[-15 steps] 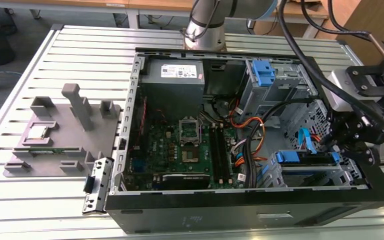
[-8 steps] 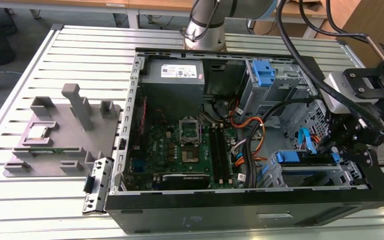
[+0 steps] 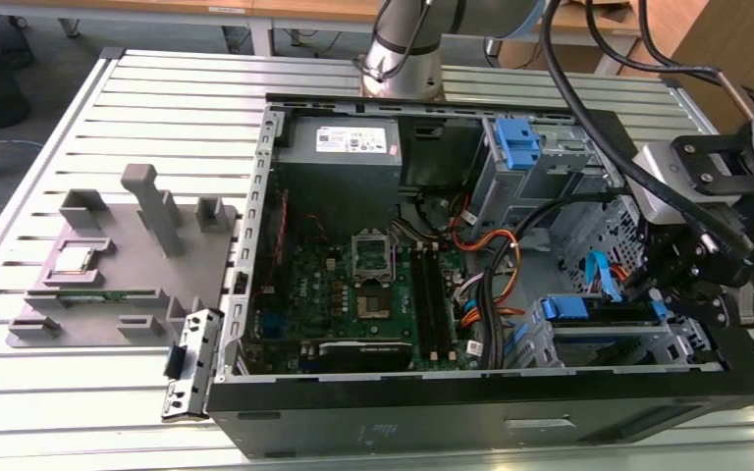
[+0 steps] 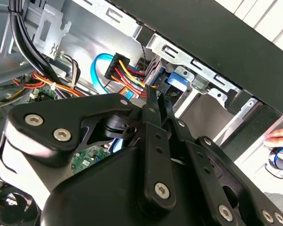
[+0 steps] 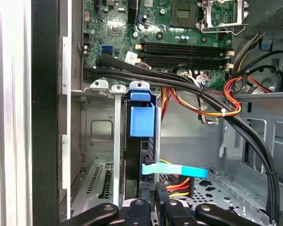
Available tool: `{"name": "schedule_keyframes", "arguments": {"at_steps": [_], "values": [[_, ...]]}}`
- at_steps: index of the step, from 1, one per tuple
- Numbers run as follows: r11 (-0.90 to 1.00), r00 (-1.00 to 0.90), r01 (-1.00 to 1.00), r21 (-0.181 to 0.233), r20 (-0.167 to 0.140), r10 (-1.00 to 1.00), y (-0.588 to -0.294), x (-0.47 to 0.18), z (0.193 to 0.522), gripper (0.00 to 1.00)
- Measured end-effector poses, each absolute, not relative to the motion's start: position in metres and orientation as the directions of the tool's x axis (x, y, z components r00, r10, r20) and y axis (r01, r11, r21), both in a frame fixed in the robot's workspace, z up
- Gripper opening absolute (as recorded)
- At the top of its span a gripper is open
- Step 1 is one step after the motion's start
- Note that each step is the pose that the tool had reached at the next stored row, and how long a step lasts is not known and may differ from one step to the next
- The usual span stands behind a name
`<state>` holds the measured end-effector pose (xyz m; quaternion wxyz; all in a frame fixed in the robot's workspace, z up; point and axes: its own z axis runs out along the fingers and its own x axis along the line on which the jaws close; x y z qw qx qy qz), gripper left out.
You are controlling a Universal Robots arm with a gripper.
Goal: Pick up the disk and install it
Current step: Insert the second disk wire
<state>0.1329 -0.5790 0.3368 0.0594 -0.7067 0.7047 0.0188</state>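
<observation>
My gripper (image 3: 694,285) is hanging over the drive-bay corner of the open PC case (image 3: 482,417), on the exterior view's right. In both wrist views the fingers (image 4: 153,101) look pinched nearly together, tips down among the cables. I can't tell if they're actually clamping anything or just resting closed against the drive's back edge.

The disk (image 5: 142,155) sits right off the fingertips, straight ahead along the line the gripper points. It's standing on edge inside the metal drive cage (image 5: 99,141), with its blue carrier rail (image 5: 141,120) showing at the far end. Its long axis runs away from the gripper, along the slot, toward the motherboard (image 5: 170,28) side. So disk and fingers are basically in line, end to end.

A light blue flat cable (image 5: 177,170) crosses just in front of the fingertips, and the bundle of orange and yellow power wires (image 4: 127,73) is close by too.

There's a person's hand (image 4: 280,139) resting outside the case wall.
</observation>
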Motion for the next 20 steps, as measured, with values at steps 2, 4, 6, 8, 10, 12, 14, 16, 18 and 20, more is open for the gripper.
{"name": "schedule_keyframes", "arguments": {"at_steps": [2,4,6,8,10,12,14,16,18,20], "values": [[0.0,0.006,-0.998,-0.058,-0.11,-0.994,-0.579,0.1327,0.3368,0.18],[0.0,0.006,-0.998,-0.058,-0.11,-0.994,-0.579,0.1327,0.3368,0.18],[0.0,0.006,-0.998,-0.058,-0.11,-0.994,-0.579,0.1327,0.3367,0.18],[0.0,0.006,-0.998,-0.059,-0.109,-0.994,-0.5791,0.1327,0.3359,0.18],[0.0,0.006,-0.998,-0.059,-0.109,-0.994,-0.5791,0.1327,0.3357,0.18],[0.0,0.006,-0.998,-0.059,-0.108,-0.994,-0.5791,0.1327,0.3357,0.18],[0.0,0.006,-0.998,-0.059,-0.108,-0.994,-0.5791,0.1326,0.3356,0.18],[0.0,0.006,-0.998,-0.059,-0.108,-0.994,-0.579,0.1327,0.3351,0.18],[0.0,0.006,-0.998,-0.059,-0.107,-0.994,-0.5791,0.1327,0.3347,0.18],[0.0,0.006,-0.998,-0.059,-0.106,-0.994,-0.5791,0.1327,0.3341,0.18]]}}
